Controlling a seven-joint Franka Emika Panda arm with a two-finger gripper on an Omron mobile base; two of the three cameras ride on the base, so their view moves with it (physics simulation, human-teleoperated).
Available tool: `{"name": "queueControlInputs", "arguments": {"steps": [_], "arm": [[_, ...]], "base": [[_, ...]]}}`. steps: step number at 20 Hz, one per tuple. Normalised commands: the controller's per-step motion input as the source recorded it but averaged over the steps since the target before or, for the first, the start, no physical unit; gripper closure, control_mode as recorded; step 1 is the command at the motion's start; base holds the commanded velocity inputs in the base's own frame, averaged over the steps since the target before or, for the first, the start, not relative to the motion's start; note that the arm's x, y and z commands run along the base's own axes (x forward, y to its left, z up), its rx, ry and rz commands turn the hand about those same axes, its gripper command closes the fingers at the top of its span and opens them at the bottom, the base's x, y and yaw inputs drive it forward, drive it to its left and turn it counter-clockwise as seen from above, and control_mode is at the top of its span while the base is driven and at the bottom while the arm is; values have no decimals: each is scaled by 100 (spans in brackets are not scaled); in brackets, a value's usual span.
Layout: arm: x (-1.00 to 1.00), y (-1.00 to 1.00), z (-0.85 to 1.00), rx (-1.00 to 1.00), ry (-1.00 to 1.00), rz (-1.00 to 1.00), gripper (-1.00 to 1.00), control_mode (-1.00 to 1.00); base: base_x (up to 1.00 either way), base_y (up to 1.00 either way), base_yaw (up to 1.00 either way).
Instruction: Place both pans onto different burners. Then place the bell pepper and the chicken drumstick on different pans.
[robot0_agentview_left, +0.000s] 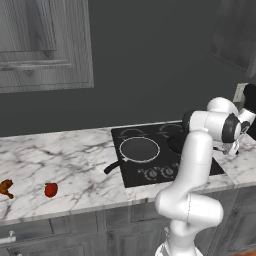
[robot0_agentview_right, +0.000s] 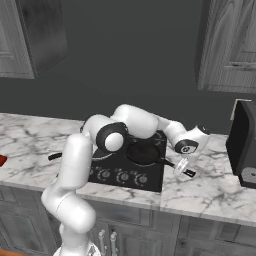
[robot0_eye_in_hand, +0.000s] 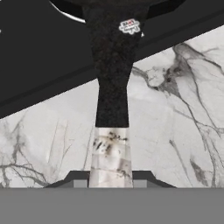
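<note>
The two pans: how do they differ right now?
The pale-rimmed pan lies free, while the darker pan has its handle in the shut end effector. The pale-rimmed pan's handle points left; the darker pan's points right, out over the marble counter. Both sit on the cooktop.

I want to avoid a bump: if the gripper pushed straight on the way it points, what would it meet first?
The gripper is shut on the second pan's handle, so the marble counter just beneath probably comes first.

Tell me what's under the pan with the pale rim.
The pan with the pale rim sits on the black cooktop, over a front burner. The burner ring itself is covered, and nothing lies inside the pan.
</note>
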Motion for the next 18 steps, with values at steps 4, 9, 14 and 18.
{"name": "queueControlInputs", "arguments": {"steps": [4, 9, 14, 18], "arm": [[0, 0, 0, 0, 0, 0, -100, -100], [0, 0, 0, 0, 0, 0, -100, -100], [0, 0, 12, 0, 0, 0, -100, -100], [0, 26, 61, -2, 0, -5, -100, -100]], "base": [[0, 0, 0], [0, 0, 0], [0, 0, 0], [0, 0, 0]]}}
